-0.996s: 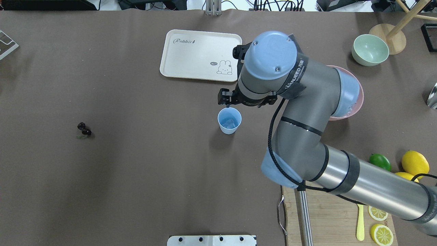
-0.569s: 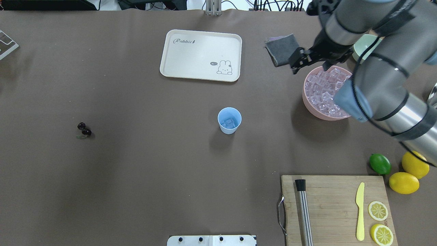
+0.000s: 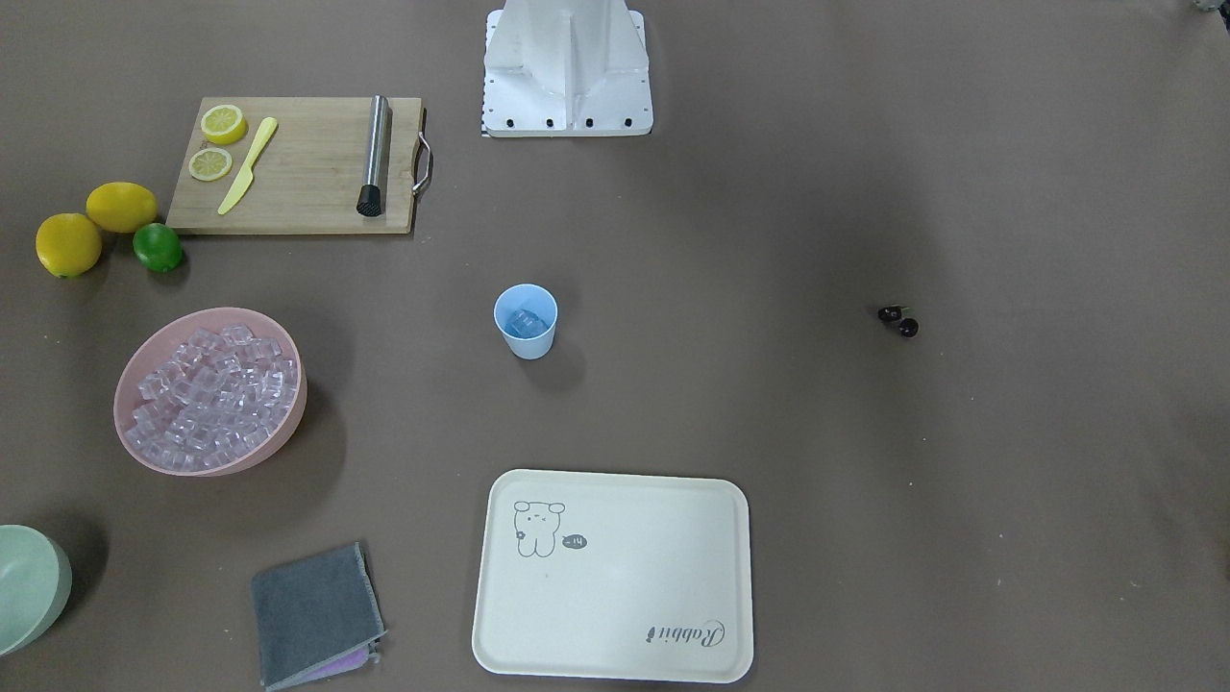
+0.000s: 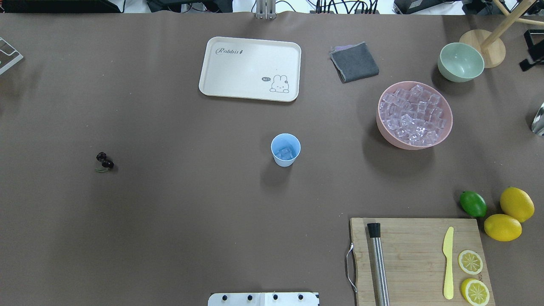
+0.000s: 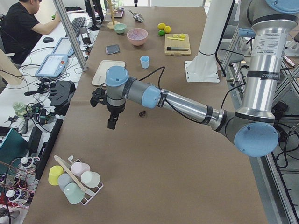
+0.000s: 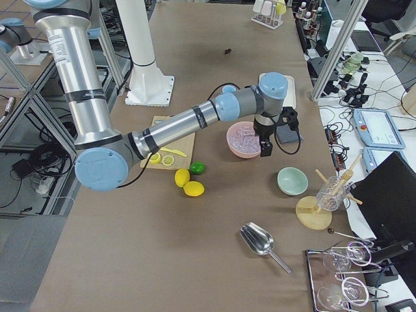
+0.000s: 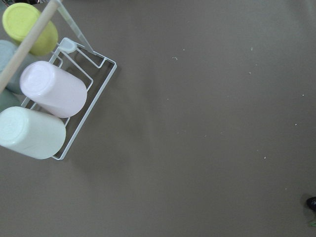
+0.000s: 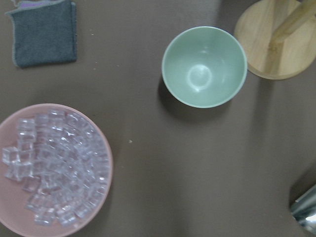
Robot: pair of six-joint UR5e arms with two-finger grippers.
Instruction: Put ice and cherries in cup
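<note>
The light-blue cup (image 4: 285, 149) stands upright mid-table with a few ice cubes in it, also seen from the front (image 3: 526, 322). More ice (image 4: 414, 114) fills the pink bowl (image 4: 384, 131) at the right. The cherries (image 4: 105, 161) lie far left on the table, and a sliver of them shows at the edge of the left wrist view (image 7: 312, 202). My left gripper (image 5: 112, 122) hangs above the table short of the cherries; it is open. My right gripper (image 6: 265, 148) hovers between the pink bowl and the green bowl; it is open too.
A cream tray (image 4: 250, 68) and a grey cloth (image 4: 355, 62) lie at the back. A green bowl (image 4: 461, 62), a cutting board (image 4: 418, 259) with muddler, knife and lemon slices, two lemons and a lime (image 4: 473, 203) sit right. A rack of cups (image 7: 47, 106) lies far left.
My right arm has swung from just beside the cup back past the pink bowl and out of the overhead view. The cup, its ice and the cherries have stayed put.
</note>
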